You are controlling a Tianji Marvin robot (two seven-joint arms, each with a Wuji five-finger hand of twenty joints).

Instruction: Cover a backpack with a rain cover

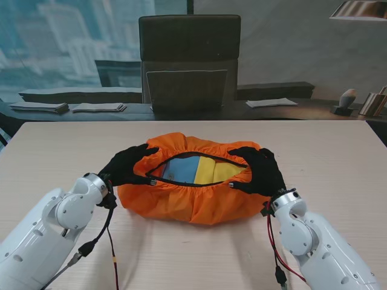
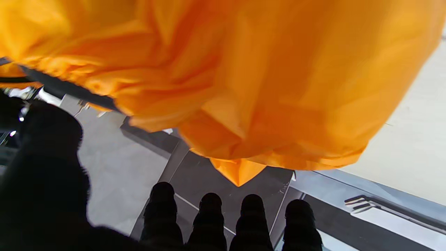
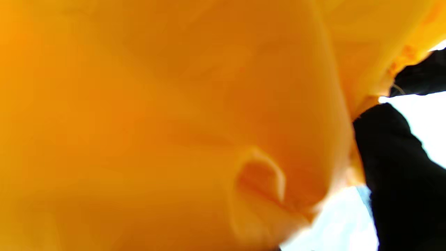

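Observation:
An orange rain cover (image 1: 193,202) lies bunched over the backpack in the middle of the table. Through its black-hemmed opening the blue and yellow backpack (image 1: 196,170) shows. My left hand (image 1: 126,165), in a black glove, rests at the cover's left end. Its thumb is by the hem, and its four fingers (image 2: 209,223) are stretched straight and apart from the cover (image 2: 244,76). My right hand (image 1: 261,170) is at the right end. There the cover (image 3: 156,122) fills the wrist view, and its edge runs between two black fingers (image 3: 393,157).
The beige table (image 1: 338,157) stretches to both sides and toward me. A dark office chair (image 1: 189,60) stands behind the far edge. Papers and small objects lie on a dark desk (image 1: 272,109) beyond. Cables hang from both wrists.

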